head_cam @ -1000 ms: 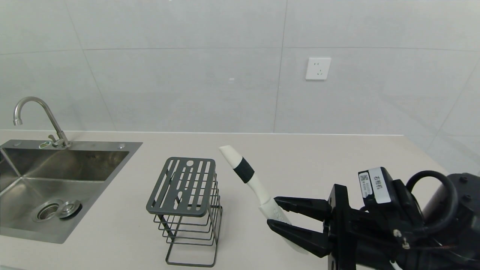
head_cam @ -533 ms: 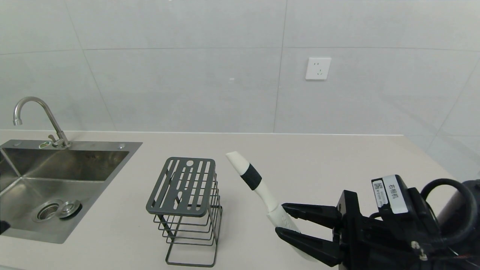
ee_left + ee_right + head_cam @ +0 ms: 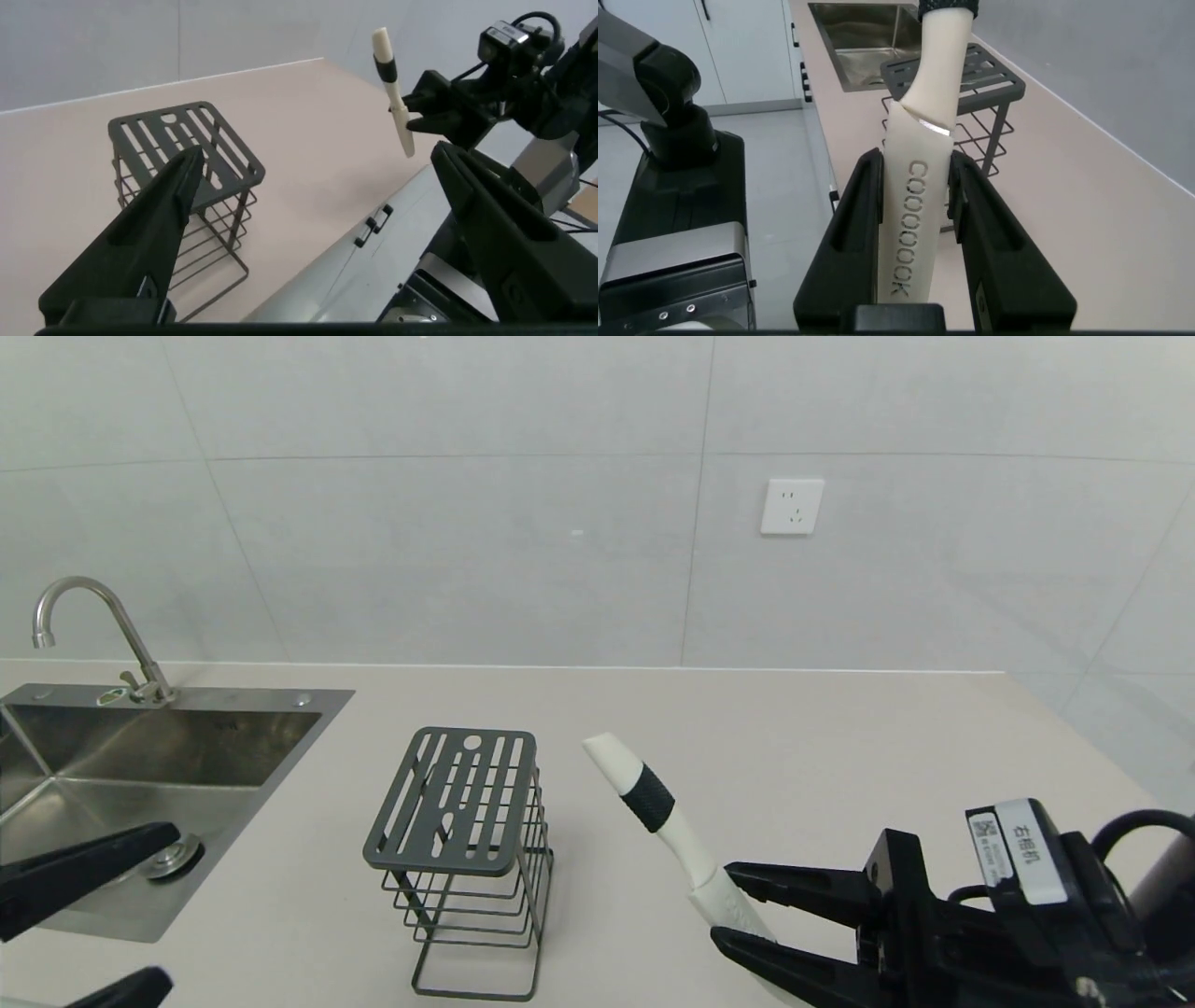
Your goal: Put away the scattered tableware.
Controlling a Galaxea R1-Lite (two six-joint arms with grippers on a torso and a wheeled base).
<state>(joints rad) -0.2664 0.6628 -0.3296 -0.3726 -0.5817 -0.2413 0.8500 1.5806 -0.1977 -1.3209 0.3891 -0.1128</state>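
Centrally, a dark wire rack (image 3: 457,793) with a slotted top plate stands upright on the pale countertop (image 3: 794,737), to the right of the steel sink (image 3: 187,747) and apart from it. A curved faucet (image 3: 132,639) rises at the far edge of the sink, and a white wall socket (image 3: 792,506) sits on the tiled wall above the far right of the counter.

The right gripper (image 3: 738,905) is at the near right of the scene, lifted above the counter. Its two black fingers are closed onto the broad lower part of a white utensil (image 3: 667,821), one finger pressing each flat side. The right wrist view shows this grip closely: the right gripper (image 3: 915,205) clamps the printed lower section of the white utensil (image 3: 920,177), with the rack (image 3: 985,79) beyond it. The utensil is held in the air, clear of the counter, to the right of the rack and not touching it. It is tilted, with its narrow end, which bears a black band, pointing up and toward the far left.

The left gripper (image 3: 159,905) is at the near left, in front of the sink, with its fingers spread wide and nothing between them. In the left wrist view, the left gripper (image 3: 318,159) frames the rack (image 3: 206,131) and, farther off, the right gripper (image 3: 416,101) carrying the white utensil (image 3: 392,84).
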